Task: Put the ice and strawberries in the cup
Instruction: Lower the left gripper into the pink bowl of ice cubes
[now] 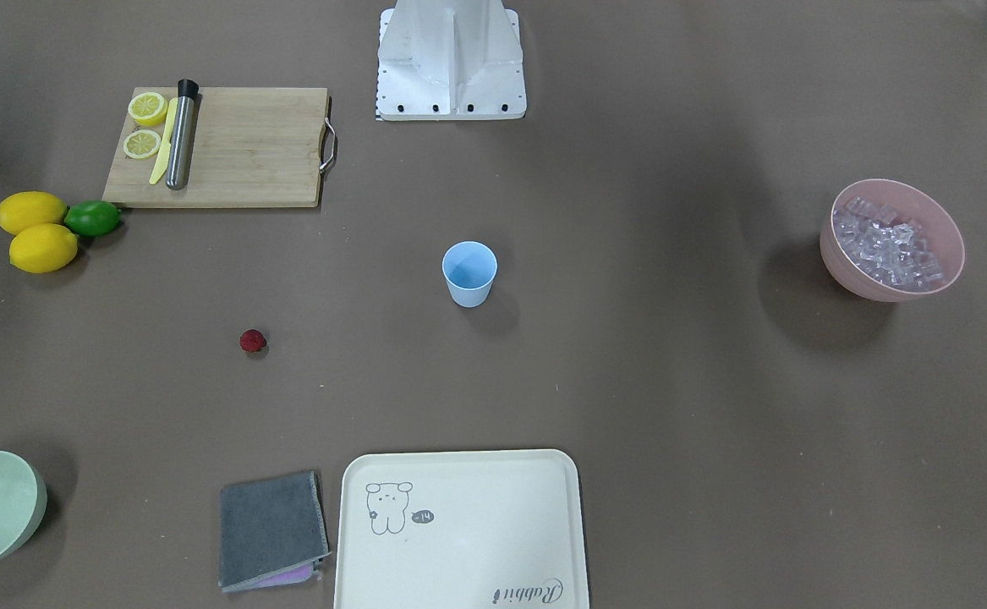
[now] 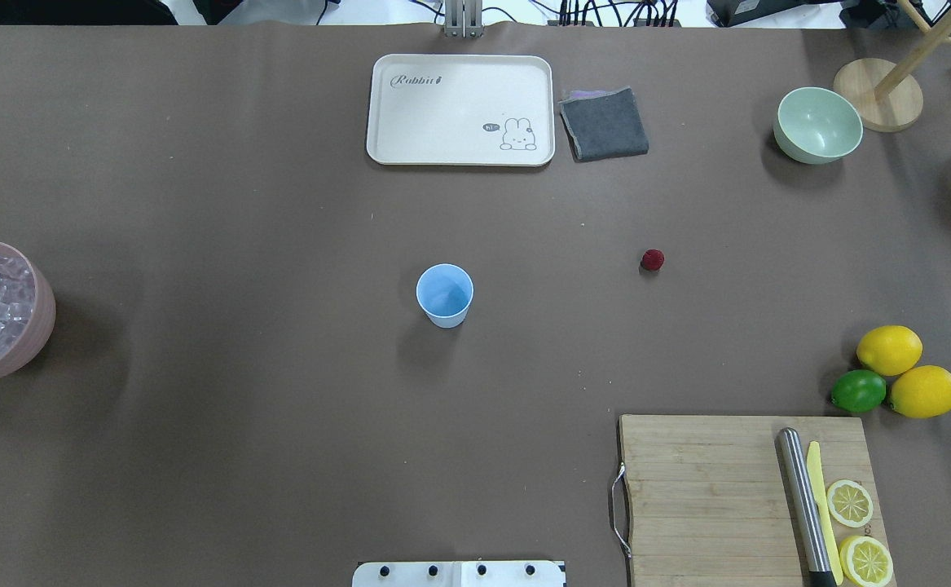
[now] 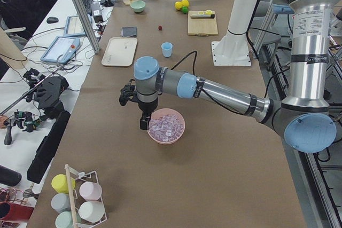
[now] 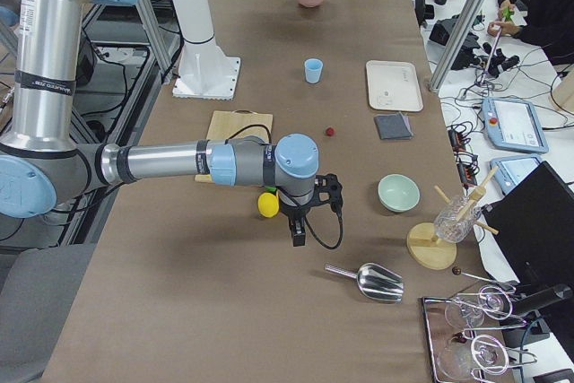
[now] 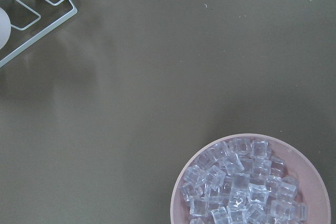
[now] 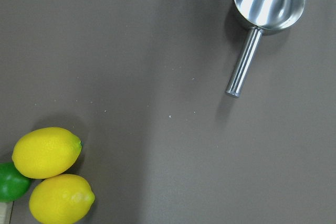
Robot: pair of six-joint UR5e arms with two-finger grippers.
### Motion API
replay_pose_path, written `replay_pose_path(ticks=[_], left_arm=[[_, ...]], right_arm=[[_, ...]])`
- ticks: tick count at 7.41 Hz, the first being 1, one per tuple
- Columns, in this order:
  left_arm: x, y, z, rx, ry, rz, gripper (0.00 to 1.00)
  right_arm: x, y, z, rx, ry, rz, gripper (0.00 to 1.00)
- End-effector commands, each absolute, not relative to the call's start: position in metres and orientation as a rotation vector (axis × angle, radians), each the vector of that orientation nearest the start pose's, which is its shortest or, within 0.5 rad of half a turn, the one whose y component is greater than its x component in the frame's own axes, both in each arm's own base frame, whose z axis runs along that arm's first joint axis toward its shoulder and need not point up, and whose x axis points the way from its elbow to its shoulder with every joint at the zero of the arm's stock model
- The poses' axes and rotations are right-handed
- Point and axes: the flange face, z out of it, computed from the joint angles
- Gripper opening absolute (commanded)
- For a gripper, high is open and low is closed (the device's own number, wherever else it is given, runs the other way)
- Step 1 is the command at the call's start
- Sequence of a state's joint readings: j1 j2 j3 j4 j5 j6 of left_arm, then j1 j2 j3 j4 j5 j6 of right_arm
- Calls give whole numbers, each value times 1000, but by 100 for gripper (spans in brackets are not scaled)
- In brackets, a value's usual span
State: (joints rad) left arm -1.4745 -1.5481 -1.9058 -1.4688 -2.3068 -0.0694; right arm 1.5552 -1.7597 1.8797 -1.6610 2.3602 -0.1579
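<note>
The light blue cup [image 2: 445, 294] stands upright in the middle of the table, also in the front view [image 1: 469, 272]. It looks empty. The dark red strawberry [image 2: 652, 259] lies on the table right of the cup. The ice cubes [image 5: 240, 183] fill a pink bowl [image 2: 31, 326] at the table's left end. My left gripper [image 3: 143, 124] hangs just beside that bowl's outer rim; I cannot tell if it is open or shut. My right gripper [image 4: 299, 238] hangs over bare table near the lemons; I cannot tell its state.
A cutting board [image 2: 736, 489] holds lemon slices, a knife and a steel muddler. Two lemons [image 2: 907, 371] and a lime [image 2: 858, 391] lie beside it. A cream tray [image 2: 460, 110], grey cloth [image 2: 604, 124] and pale green bowl [image 2: 817, 125] stand at the far edge. A steel scoop [image 6: 265, 9] lies near the right gripper.
</note>
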Motion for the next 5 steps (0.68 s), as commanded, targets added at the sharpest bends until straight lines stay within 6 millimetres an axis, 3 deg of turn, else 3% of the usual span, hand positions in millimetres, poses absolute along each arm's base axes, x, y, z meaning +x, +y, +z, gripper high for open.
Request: replay_pose_path(ticks=[1,4,5], left_arm=[[-18,-480,518,139,748,109,97],[-11,-480,517,126,754,99,97],[-2,-480,517,59,761,-37,97]], right_arm=[[55,-413,598,89,-790,-180,100],[55,-412,598,88,-802,-180,100],[53,-412,595,91,-831,-179,100]])
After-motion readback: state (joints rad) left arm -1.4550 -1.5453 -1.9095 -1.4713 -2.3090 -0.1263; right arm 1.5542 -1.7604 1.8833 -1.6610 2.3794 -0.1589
